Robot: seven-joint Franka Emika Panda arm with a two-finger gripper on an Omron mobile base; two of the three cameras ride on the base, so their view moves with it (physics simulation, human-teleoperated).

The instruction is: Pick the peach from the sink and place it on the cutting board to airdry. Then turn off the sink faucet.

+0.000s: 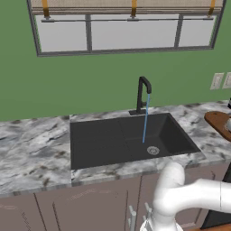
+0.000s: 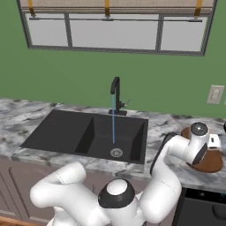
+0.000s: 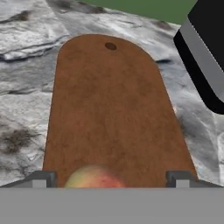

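The gripper [image 3: 110,178], fingers spread wide to either side of the peach [image 3: 95,177] between them, hovers over the near end of the cutting board [image 3: 113,109], whose long axis runs straight ahead; whether the pads grip the fruit I cannot tell.

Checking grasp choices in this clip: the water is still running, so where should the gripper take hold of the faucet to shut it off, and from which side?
Probably the small side lever low on the sink faucet, just above its flat base. It juts toward the cutting board, so come from that side, over the counter. The thin neck and hooked spout offer nothing to turn. The lever is too small to show its throw.
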